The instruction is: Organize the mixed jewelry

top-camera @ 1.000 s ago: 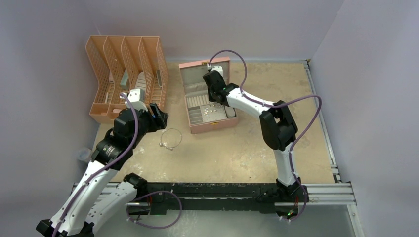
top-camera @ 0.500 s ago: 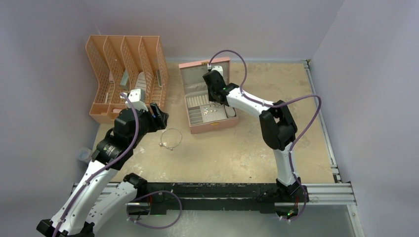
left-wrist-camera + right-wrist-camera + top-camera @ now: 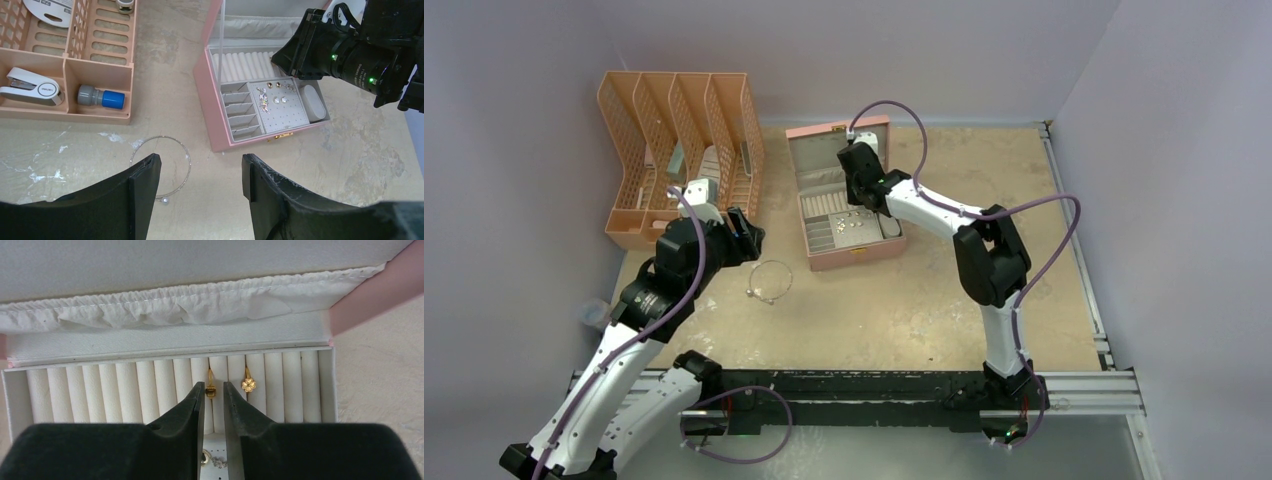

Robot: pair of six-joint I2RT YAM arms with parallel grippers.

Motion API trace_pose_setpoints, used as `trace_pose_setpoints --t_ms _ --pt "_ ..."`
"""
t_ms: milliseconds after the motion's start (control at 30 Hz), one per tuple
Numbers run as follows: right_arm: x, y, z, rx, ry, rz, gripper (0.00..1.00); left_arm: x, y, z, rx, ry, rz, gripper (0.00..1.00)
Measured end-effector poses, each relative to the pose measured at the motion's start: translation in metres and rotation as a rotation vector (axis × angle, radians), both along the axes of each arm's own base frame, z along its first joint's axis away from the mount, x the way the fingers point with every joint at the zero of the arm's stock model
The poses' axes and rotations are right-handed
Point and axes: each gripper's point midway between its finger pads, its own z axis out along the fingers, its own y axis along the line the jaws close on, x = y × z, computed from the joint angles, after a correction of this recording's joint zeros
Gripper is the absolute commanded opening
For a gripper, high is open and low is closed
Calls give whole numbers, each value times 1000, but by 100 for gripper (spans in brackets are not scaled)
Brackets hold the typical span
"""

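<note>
An open pink jewelry box stands mid-table. My right gripper hovers over its white ring rolls, open by a narrow gap. A gold ring sits in a roll slot just beyond the tips, untouched. A gold clover ring sits two slots to the right. Small earrings lie on the box's perforated pad. A thin silver bangle with a pearl lies on the table left of the box. My left gripper hangs open above the table beside the bangle, holding nothing.
A peach file organizer stands at the back left, close behind my left arm; its front trays hold a stapler and a blue-and-grey cylinder. The box lid stands upright behind the right fingers.
The right jaws have parted a little, leaving the gold ring seated in the roll slot. The left arm and the bangle have not moved.
</note>
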Motion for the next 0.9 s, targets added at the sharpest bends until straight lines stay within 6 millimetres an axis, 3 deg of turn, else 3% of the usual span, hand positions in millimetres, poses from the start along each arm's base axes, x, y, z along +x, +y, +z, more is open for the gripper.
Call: trace_pose_setpoints --t_ms 900 --pt "0 2 0 7 0 6 12 1 0 -1 -2 4 -2 60"
